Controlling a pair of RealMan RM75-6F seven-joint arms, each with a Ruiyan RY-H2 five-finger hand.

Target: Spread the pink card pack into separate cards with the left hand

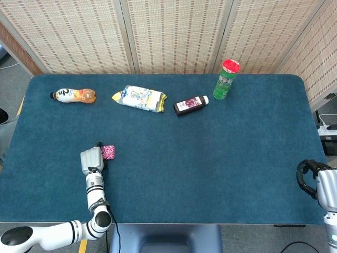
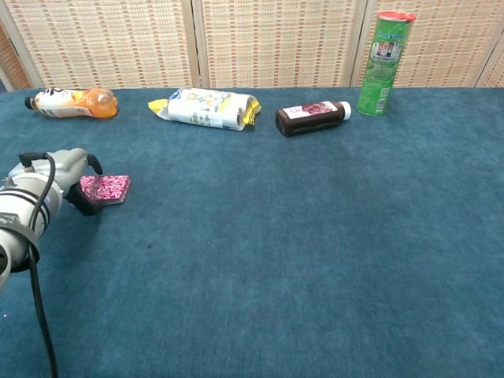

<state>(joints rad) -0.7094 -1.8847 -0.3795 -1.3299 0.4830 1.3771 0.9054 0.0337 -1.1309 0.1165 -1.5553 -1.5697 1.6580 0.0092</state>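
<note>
Chest view: the left hand [image 2: 49,187] is touching the pink card pack [image 2: 105,189] (finger grip unclear), risking shoving it across the desk [image 2: 315,236] unspread.

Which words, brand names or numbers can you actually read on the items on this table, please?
"2": a large black figure on the orange drink bottle.
Snack bag: blue print, too blurred to read.
Dark bottle: label too small.
Green can: label blurred.
Pink card pack: pattern only, no text.

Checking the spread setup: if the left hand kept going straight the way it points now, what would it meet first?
The pink card pack: it lies right at the left hand's fingers, apparently touching already, though contact is hard to confirm.
</note>
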